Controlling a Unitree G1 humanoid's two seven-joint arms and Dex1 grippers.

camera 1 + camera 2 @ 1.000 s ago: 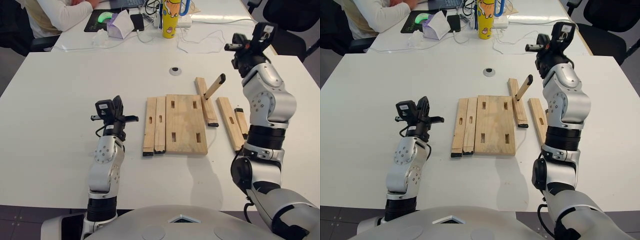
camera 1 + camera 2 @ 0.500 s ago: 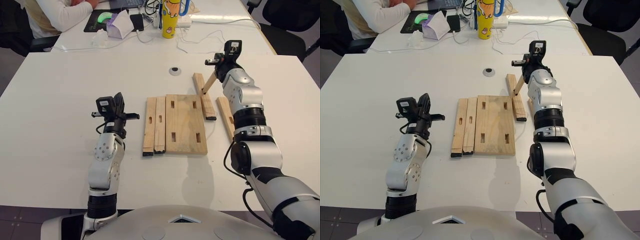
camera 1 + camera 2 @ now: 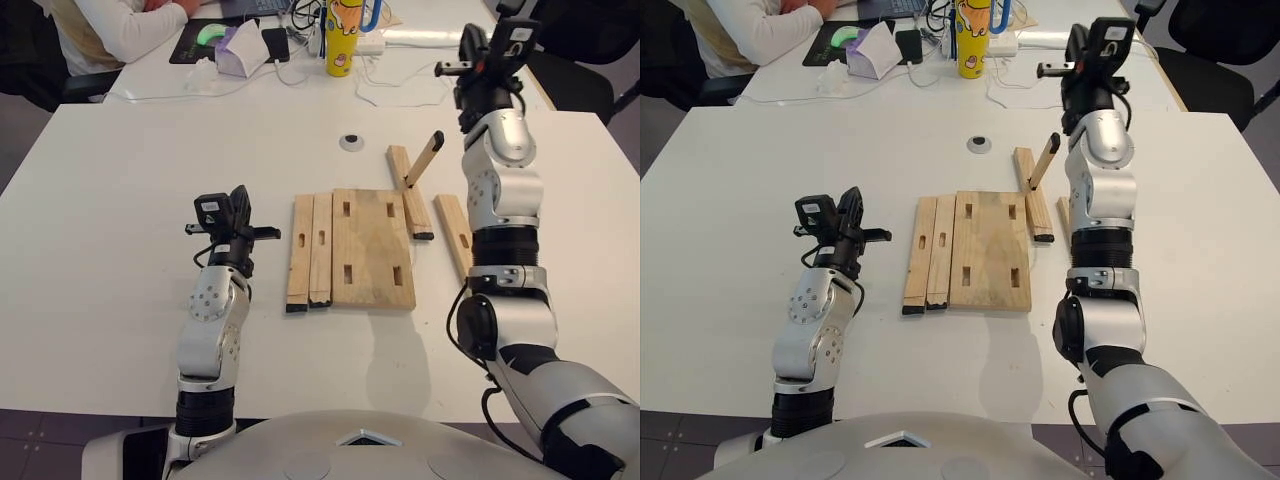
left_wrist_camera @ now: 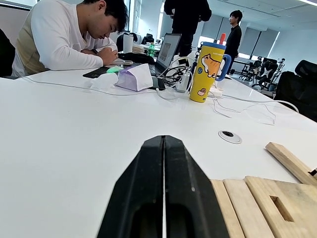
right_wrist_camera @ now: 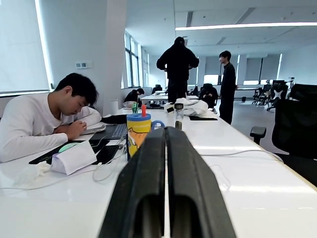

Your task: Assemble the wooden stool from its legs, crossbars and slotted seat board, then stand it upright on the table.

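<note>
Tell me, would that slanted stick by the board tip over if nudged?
Probably: the stick leans steeply, only its lower end on the leg, so it looks loosely seated. Being wood, it should stay stiff.

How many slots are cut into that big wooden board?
4 in the seat board: far left, far right, near left, near right. None looks hidden.

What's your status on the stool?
Left gripper shut, empty, beside the planks. Right gripper shut, empty, raised beyond the board. Board flat, unassembled; one bar tilted up from a plank. Grommet beyond.
</note>
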